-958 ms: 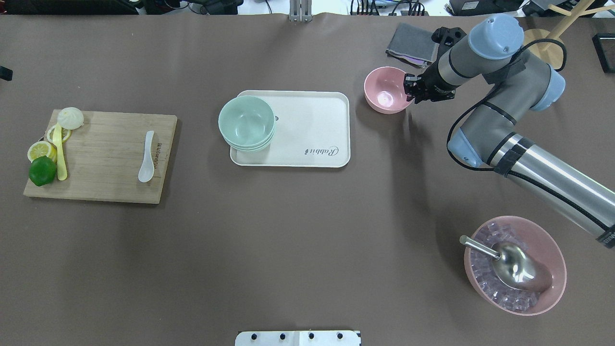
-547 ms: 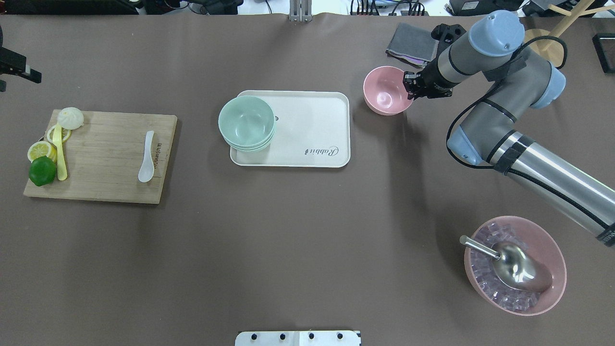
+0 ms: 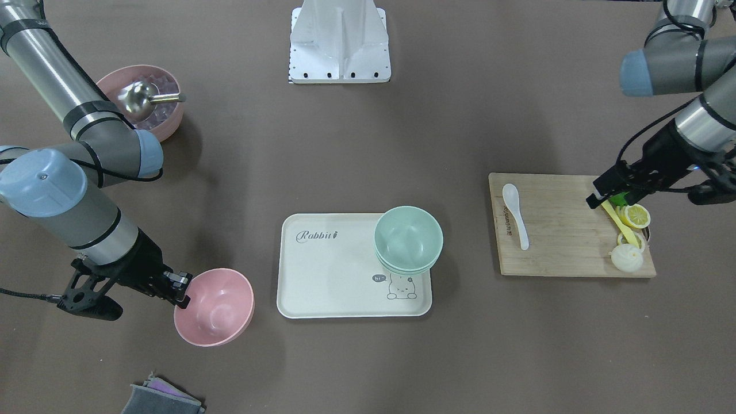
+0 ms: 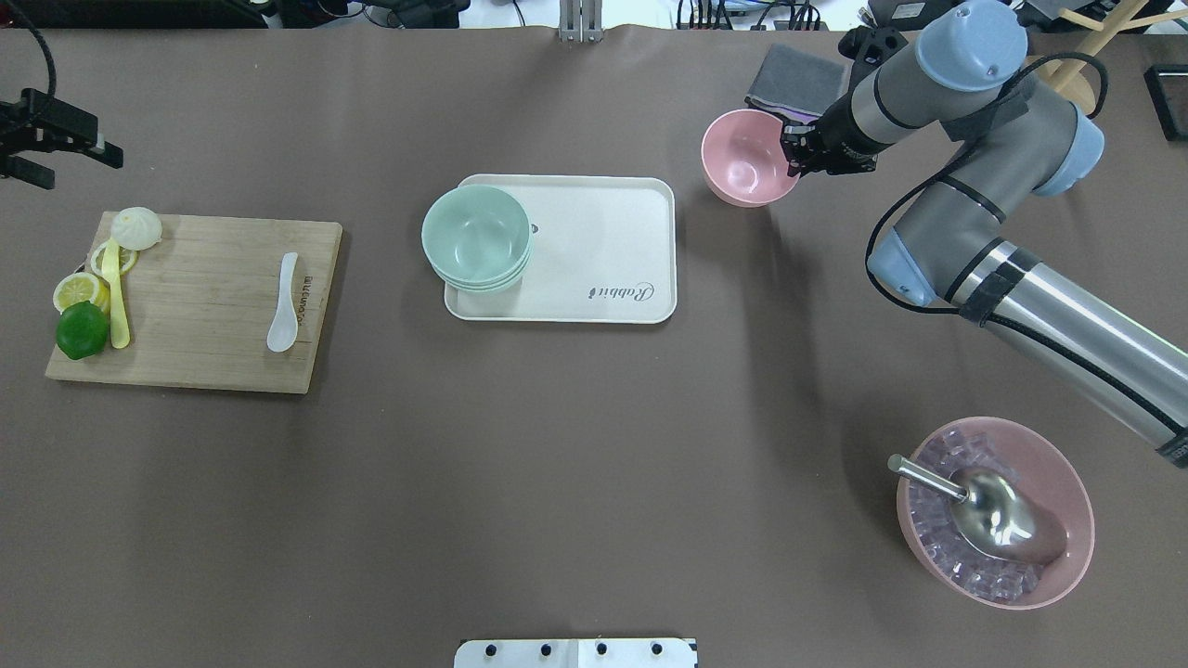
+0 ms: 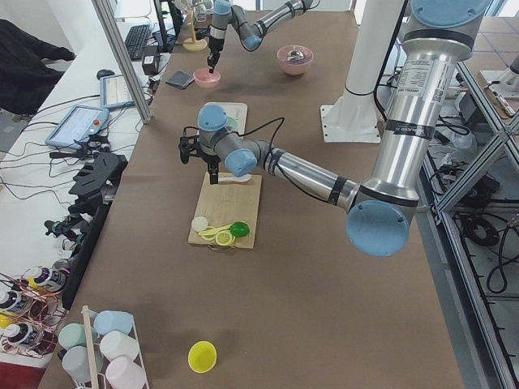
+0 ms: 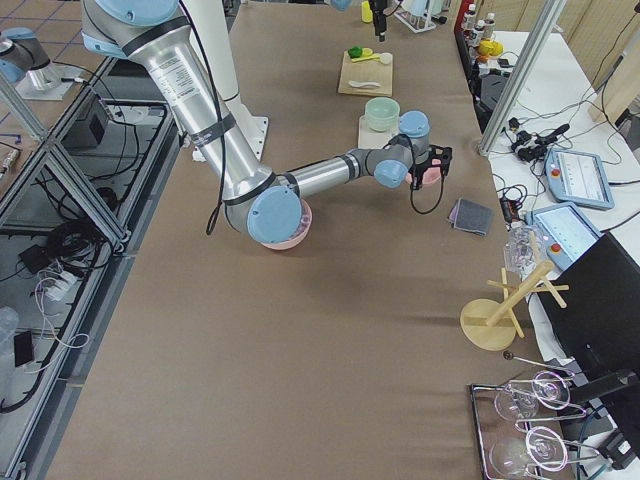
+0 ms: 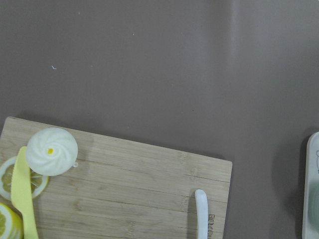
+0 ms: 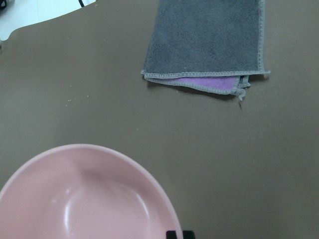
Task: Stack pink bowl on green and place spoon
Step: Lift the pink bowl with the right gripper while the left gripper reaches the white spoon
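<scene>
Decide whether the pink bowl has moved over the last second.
Yes. In the right claw, the pink bowl has shifted up the overhead view, toward the cloth, away from the tray.

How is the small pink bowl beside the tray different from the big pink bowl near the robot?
The pink bowl is clearly smaller than the larger pink bowl. The pink bowl is empty, while the larger pink bowl holds clear cubes and a steel scoop. The right gripper clamps the pink bowl's rim, while no gripper holds the larger pink bowl. Both are round, open and pink.
</scene>
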